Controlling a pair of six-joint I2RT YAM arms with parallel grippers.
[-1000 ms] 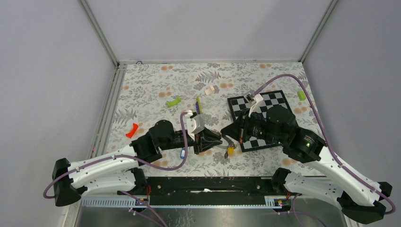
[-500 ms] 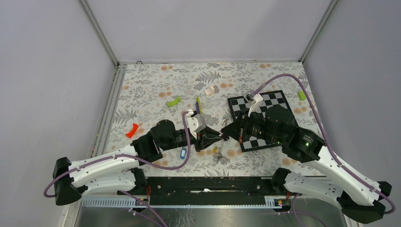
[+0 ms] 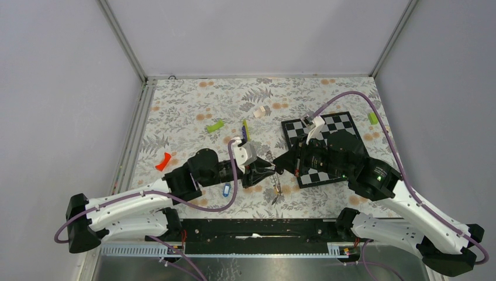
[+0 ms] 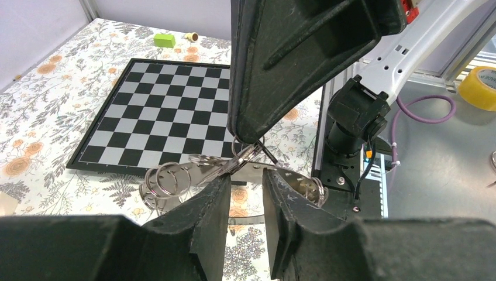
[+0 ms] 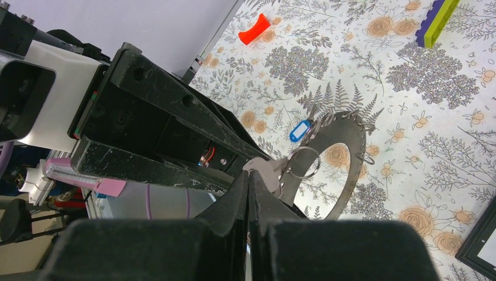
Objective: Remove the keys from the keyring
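Observation:
The keyring (image 5: 354,146) is a wide silver hoop between the two grippers; its band (image 4: 290,178) runs just past my left fingertips. My right gripper (image 5: 250,175) is shut on a silver key blade (image 5: 268,170) that hangs on a small split ring on the hoop. My left gripper (image 4: 247,175) has its jaws a finger's width apart, tips at the band, clamping nothing that I can see. Both grippers meet tip to tip in the top view, left (image 3: 270,171) and right (image 3: 279,165). A yellow-headed key (image 3: 275,188) sits just below them. A blue key (image 3: 226,189) lies loose on the table.
A chessboard (image 3: 333,126) lies under the right arm. On the flowered cloth are a red piece (image 3: 163,161), lime blocks (image 3: 215,125) (image 3: 372,117), a purple and yellow stick (image 3: 245,130) and a white object (image 3: 261,110). Spare split rings (image 4: 161,178) hang on the hoop.
The left gripper has opened slightly against the right gripper. The yellow-headed key has shifted left, from below the right gripper to below the meeting point.

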